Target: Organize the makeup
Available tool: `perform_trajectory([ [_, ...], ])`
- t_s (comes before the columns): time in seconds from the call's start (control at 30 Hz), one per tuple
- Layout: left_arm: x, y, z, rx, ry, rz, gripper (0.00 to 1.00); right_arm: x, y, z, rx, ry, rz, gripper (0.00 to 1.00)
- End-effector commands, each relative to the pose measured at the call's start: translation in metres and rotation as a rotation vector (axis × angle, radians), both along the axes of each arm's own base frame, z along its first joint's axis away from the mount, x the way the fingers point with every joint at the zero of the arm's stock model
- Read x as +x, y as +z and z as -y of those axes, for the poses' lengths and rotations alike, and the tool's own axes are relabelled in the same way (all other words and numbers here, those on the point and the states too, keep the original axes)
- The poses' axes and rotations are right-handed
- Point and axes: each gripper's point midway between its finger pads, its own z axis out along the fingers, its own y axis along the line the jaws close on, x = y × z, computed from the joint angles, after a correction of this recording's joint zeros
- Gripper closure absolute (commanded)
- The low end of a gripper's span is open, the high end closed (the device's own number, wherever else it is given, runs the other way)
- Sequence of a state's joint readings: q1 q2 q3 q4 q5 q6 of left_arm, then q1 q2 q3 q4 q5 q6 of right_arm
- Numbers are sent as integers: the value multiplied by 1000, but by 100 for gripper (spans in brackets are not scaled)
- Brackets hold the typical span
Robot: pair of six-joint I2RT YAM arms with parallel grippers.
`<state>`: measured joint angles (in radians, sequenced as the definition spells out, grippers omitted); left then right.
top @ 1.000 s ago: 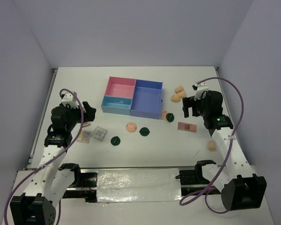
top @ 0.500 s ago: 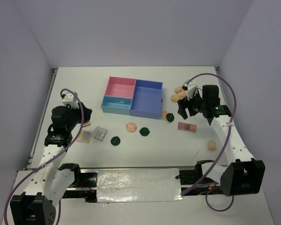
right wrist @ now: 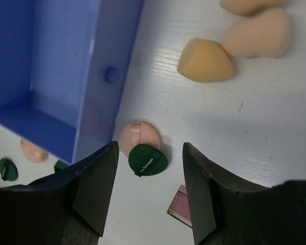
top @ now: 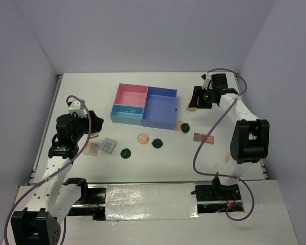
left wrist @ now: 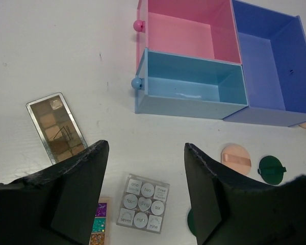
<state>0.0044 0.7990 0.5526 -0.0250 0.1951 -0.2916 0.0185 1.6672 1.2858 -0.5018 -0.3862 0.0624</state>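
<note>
— What moved?
— The right gripper (top: 198, 97) has swung far, over the sponges (right wrist: 204, 61) right of the tray (top: 158, 121), jaws spread, empty
— And the left gripper (left wrist: 145, 148)?
— Spread too, above the palettes (left wrist: 56, 127) on the left; I'd say nothing is sorted yet

Top view looks down the whole bench (top: 92, 92) from behind; wrist views sit close, seemingly slanted (both share the tray (left wrist: 188, 107)).

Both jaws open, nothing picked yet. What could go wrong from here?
1. The three peach sponges lie bunched together; the right jaws closing on one could send the others rolling.
2. The green compact overlaps a peach puff beside the blue compartment's wall; a grab may drag both or hit the wall.
3. The brown eyeshadow palette near the left jaws lies flat and thin; a pinch may slip off.
</note>
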Motion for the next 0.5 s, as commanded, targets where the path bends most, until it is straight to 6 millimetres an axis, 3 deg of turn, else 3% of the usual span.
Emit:
perform_trajectory([
  [0.0,6,28,-1,5,2,82,27,32,10,11,19,-156,7,40],
  [0.17,6,30,-4,10,17,88,25,49,-12,20,3,-229,-19,46],
  [0.23,6,29,-4,12,19,89,25,57,-15,41,-7,-276,-6,45],
  [0.47,6,29,-5,12,28,88,25,85,-31,69,-9,-317,5,45],
])
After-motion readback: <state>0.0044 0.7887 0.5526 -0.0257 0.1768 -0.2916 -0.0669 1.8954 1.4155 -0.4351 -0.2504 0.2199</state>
